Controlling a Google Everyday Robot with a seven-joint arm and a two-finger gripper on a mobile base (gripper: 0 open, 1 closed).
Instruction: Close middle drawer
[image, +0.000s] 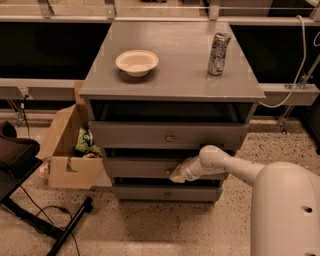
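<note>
A grey wooden table (175, 80) with three drawers stacked in its front stands on a speckled floor (150, 230), seen from above and in front. On the table top, a shallow cream bowl (137, 62) sits toward the left edge, and a silver drinks can (218, 46) stands upright near the right edge, well apart from the bowl. The top drawer (130, 135) has a small round knob at its centre and a dark gap above its front. Below it is the middle drawer (130, 167), a wide, shallow grey front, with a thin dark gap along its upper edge. The robot's white arm (225, 162) reaches in from the lower right, and the gripper (177, 175) rests against the centre of the middle drawer's front, where its knob would be; the gripper is pressed together. The bottom drawer (140, 194) sits just under the gripper, slightly narrower, with its own small knob. The robot's rounded white body (285, 210) fills the lower right corner. Just beside the table's left side, an open cardboard box (67, 167) on the floor holds a green packet (85, 142). A black stand (45, 225) lies at the lower left
</note>
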